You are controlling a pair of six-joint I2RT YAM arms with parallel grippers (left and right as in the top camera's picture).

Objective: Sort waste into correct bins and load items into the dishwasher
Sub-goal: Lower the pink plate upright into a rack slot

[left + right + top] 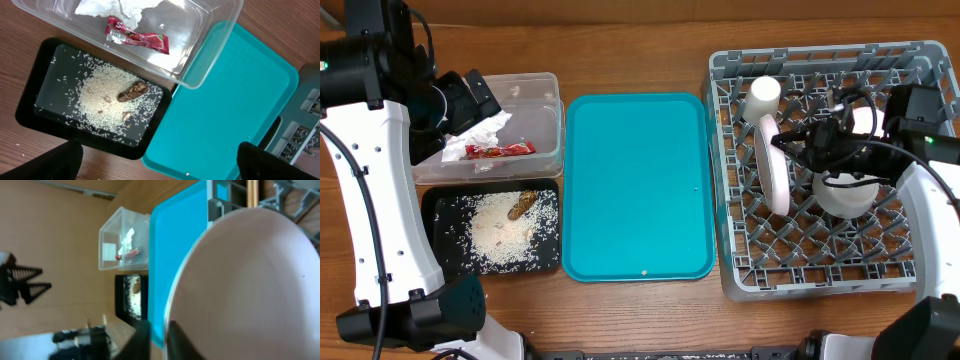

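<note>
The white plate [772, 165] stands on edge between pegs of the grey dishwasher rack [820, 275]. My right gripper [790, 142] straddles its upper rim. In the right wrist view the plate [250, 280] fills the right half of the frame and the gripper [159, 330] is slightly open, with a thin gap between one finger and the rim. A cup [763, 95] and a bowl [845, 195] also sit in the rack. My left gripper [468, 100] hangs wide open and empty above the clear tub [535, 85], which holds the napkin [480, 135] and the red wrapper [500, 150].
The black tray [435, 235] in front of the tub holds a brown scrap [132, 91] on pale crumbs. An almost bare teal tray [635, 185] lies between the bins and the rack. From the left wrist, the open gripper [160, 159] spans the black tray's corner and the teal tray.
</note>
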